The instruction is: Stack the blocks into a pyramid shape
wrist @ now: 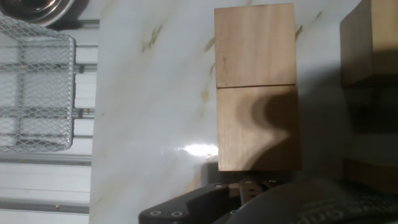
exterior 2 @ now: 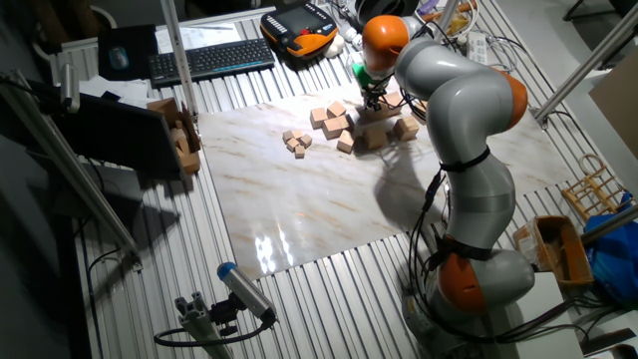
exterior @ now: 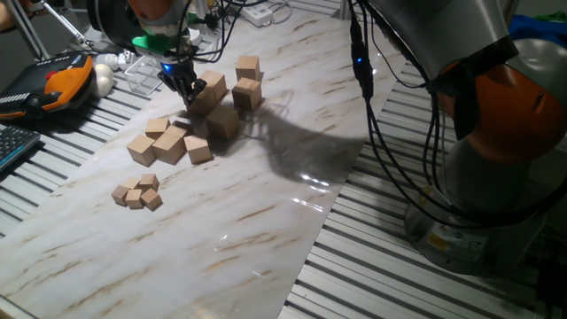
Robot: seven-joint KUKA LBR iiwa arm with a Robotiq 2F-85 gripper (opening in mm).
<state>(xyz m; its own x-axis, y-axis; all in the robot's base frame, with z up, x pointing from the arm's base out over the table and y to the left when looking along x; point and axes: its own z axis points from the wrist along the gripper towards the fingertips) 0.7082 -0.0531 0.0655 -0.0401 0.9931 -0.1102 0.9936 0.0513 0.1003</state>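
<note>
One fixed view: the gripper (exterior: 184, 86) sat low over the far end of the marble-pattern board (exterior: 266, 213), fingertips right at the large wooden blocks (exterior: 213, 89). Those blocks were bunched there — one at the fingers, one just in front at (exterior: 222, 121), and two more, one behind the other, just beside them. Finger spacing could not be read from this angle, nor whether they pinched anything. Nearer the camera lay a cluster of medium wooden cubes (exterior: 168, 142), touching one another, and further along a clump of tiny cubes (exterior: 137, 192), apart from the rest. An orange-and-black teach pendant (exterior: 53, 81) lay off the board on the slatted table.

The other fixed view: the arm (exterior 2: 459, 110) bent over the board's far side, with the gripper (exterior 2: 374, 100) down among the large blocks (exterior 2: 374, 135). Medium cubes (exterior 2: 334, 120) and tiny cubes (exterior 2: 296, 142) lay to one side of it. A keyboard (exterior 2: 211, 60) sat beyond the board.

Hand view: two large blocks (wrist: 256, 87) lay face to face on the board, seam tight between them, shadow across the nearer one. Another block edge (wrist: 373, 43) showed at the frame side. Only the dark gripper body (wrist: 249, 202) was visible at the bottom — no fingertips, so the opening could not be told. A wire mesh basket (wrist: 34, 93) sat off the board
</note>
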